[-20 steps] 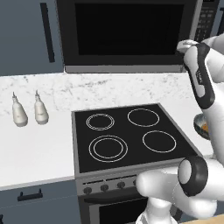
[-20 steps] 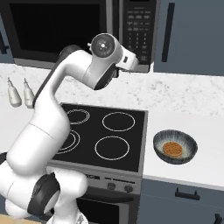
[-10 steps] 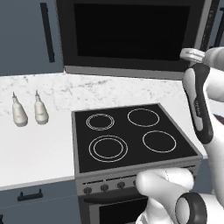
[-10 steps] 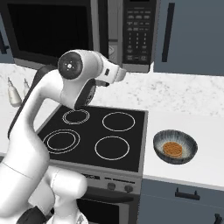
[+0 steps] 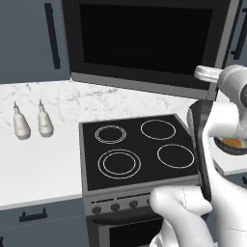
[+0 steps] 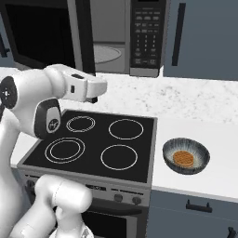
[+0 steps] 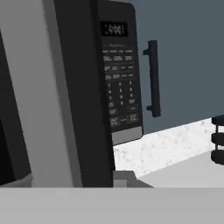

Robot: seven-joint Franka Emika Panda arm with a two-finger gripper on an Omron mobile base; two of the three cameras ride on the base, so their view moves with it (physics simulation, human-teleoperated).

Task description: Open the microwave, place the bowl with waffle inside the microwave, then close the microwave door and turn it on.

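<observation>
While microwave door (image 6: 44,35) ajar at gripper, grip state unclear, bowl (image 6: 186,155) well apart.

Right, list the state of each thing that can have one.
microwave door: swung open, cavity and turntable exposed
microwave: open, nothing placed inside
bowl: upright on the counter right of the stove, holding the waffle
stove: nothing on its rings
pincer: at the microwave door's edge; gripping it or not unclear
</observation>
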